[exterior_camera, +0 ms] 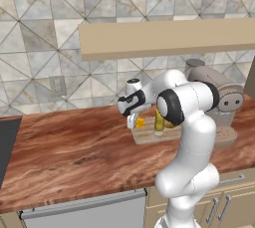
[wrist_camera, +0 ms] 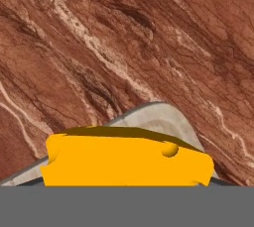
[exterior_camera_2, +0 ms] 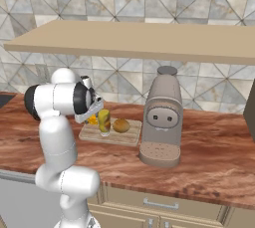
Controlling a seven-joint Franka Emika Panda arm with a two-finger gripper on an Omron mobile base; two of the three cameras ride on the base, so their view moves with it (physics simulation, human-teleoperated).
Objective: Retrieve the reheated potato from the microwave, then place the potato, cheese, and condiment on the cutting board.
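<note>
The cutting board lies on the brown counter, and its rounded corner shows in the hand view. On it stand the condiment bottle and the potato. My gripper hangs at the board's left end, shut on the yellow-orange cheese, which covers the fingertips in the hand view. I cannot tell whether the wedge touches the board. The microwave is out of view.
A grey coffee machine stands just right of the board. A tan shelf runs above the counter. A dark flat surface sits at the counter's far left.
</note>
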